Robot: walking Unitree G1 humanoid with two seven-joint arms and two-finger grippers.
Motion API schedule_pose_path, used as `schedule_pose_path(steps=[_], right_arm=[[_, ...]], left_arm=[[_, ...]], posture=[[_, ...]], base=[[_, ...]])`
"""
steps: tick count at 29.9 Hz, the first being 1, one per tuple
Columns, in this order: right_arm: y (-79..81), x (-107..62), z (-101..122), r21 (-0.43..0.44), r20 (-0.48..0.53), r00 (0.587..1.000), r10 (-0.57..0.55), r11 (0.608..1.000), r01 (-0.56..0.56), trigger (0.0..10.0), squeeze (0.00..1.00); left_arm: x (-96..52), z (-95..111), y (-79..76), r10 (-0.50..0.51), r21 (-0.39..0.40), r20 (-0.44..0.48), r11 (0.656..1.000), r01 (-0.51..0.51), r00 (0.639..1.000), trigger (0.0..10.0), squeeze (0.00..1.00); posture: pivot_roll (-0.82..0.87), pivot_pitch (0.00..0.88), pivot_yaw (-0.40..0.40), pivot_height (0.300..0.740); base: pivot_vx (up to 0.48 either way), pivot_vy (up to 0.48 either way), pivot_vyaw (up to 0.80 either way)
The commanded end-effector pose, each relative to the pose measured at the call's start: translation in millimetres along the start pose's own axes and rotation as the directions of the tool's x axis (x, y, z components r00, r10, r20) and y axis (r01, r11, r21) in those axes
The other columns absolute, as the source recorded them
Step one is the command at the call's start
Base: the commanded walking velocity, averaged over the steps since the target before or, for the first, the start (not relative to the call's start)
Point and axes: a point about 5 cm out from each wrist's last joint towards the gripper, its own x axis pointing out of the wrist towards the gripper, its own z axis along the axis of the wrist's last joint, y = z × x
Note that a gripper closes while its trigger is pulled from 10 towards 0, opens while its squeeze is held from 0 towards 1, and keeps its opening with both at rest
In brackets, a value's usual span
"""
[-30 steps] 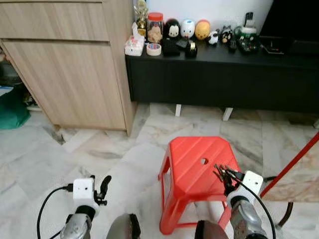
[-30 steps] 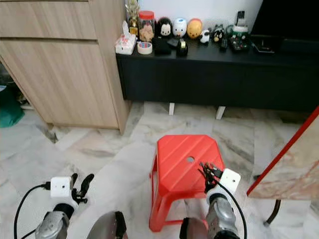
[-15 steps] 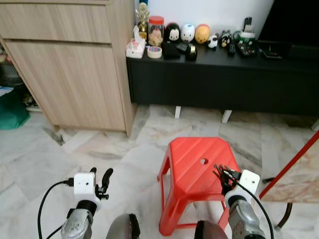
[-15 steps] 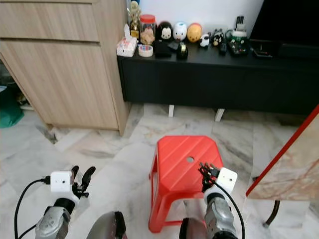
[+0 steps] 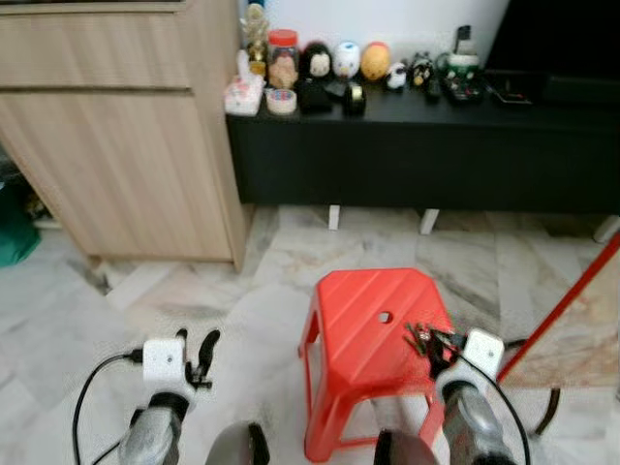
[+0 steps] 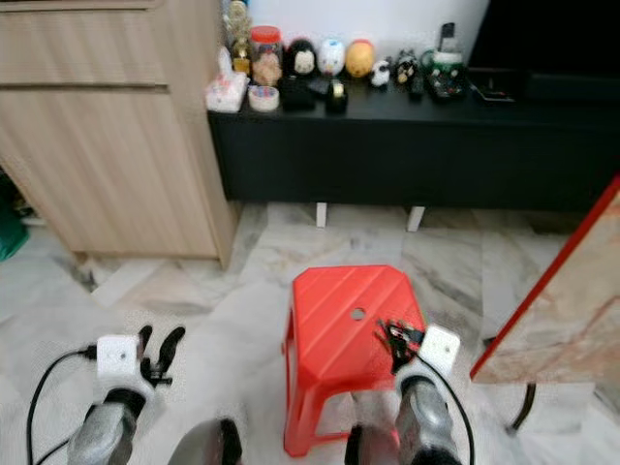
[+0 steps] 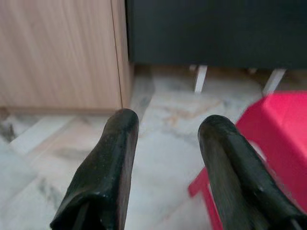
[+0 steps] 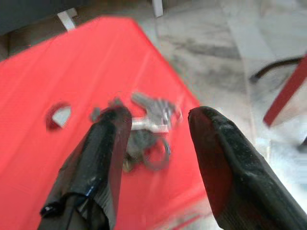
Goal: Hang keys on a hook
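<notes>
A bunch of metal keys [image 8: 148,125] on rings lies on the top of a red plastic stool [image 5: 358,300], near its right edge. My right gripper [image 5: 429,341] hovers just over the keys, open, with one black finger on each side of the bunch [image 8: 156,117] and no grip on it. My left gripper [image 5: 200,355] hangs low over the marble floor left of the stool, open and empty [image 7: 168,125].
A light wooden cabinet [image 5: 126,145] stands at the back left. Beside it a black low console [image 5: 417,145] carries several figurines and small items. A red-edged marble slab [image 5: 576,310] leans at the right, close to the stool. A black cable trails from the left wrist.
The whole picture has shifted a little and turned blurry, so the camera has moved. Both grippers have moved a little; the right one stays open over the keys.
</notes>
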Motion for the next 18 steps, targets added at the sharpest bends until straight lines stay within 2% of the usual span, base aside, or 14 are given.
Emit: schedule_pose_path(steps=[1, 3, 16, 17, 18], right_arm=[[7.7, 0.2, -1.9, 0.003, -0.011, 1.000, 0.016, 1.000, -0.016, 10.0, 0.00], [8.9, 0.3, -2.0, 0.003, -0.011, 1.000, 0.019, 1.000, -0.019, 10.0, 0.00], [8.9, -0.6, -6.7, 0.009, -0.047, 0.998, 0.051, 0.999, -0.050, 10.0, 0.00], [9.6, -0.9, -7.9, 0.008, -0.053, 0.997, 0.063, 0.998, -0.063, 10.0, 0.79], [9.8, -1.0, -8.3, 0.006, -0.055, 0.996, 0.066, 0.998, -0.066, 10.0, 0.79]], left_arm=[[-4.7, -5.6, 5.3, 0.019, 0.011, -0.038, 1.000, -0.019, 0.999, 10.0, 0.00], [-5.6, -5.7, 5.9, 0.024, 0.014, -0.043, 1.000, -0.024, 0.999, 10.0, 0.00], [-6.4, -6.2, 6.9, 0.026, 0.016, -0.058, 1.000, -0.025, 0.998, 10.0, 0.00], [-6.4, -6.5, 6.6, 0.025, 0.016, -0.060, 1.000, -0.024, 0.998, 10.0, 0.00], [-6.4, -6.7, 6.6, 0.025, 0.016, -0.061, 1.000, -0.024, 0.998, 10.0, 0.00]], posture=[[0.07, 0.015, -0.023, 0.608], [0.07, 0.015, -0.023, 0.608], [0.06, 0.017, -0.020, 0.608], [0.06, 0.018, -0.021, 0.608], [0.06, 0.018, -0.021, 0.608]], base=[[0.330, 0.000, 0.00], [0.259, 0.000, 0.00], [0.000, 0.000, 0.00], [0.000, 0.000, 0.00], [0.000, 0.000, 0.00]])
